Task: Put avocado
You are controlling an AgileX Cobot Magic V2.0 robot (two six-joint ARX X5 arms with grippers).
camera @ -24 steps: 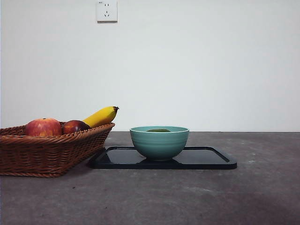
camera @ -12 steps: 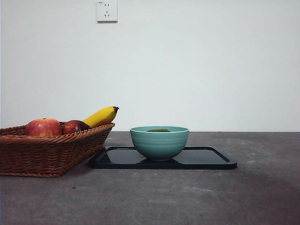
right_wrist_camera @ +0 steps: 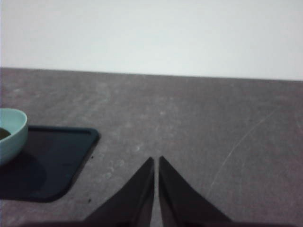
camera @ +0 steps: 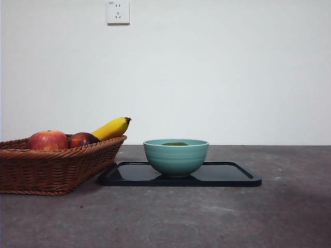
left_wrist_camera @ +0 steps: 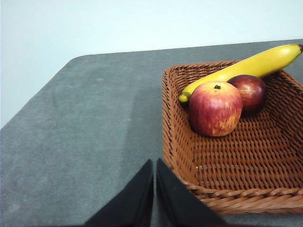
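Avocado [camera: 175, 143] lying inside teal bowl [camera: 176, 157] on black tray [camera: 227, 175]. Left tool [left_wrist_camera: 154, 165] hanging pressed together beside basket [left_wrist_camera: 175, 137]; right tool [right_wrist_camera: 156, 163] pressed together over desk [right_wrist_camera: 213, 123].

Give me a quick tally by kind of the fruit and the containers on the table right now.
Apples: 2, one lighter red, one dark red
Banana: 1
Avocado: 1, just showing above the bowl's rim
Wicker basket: 1
Teal bowl: 1
Black tray: 1
Total: 7
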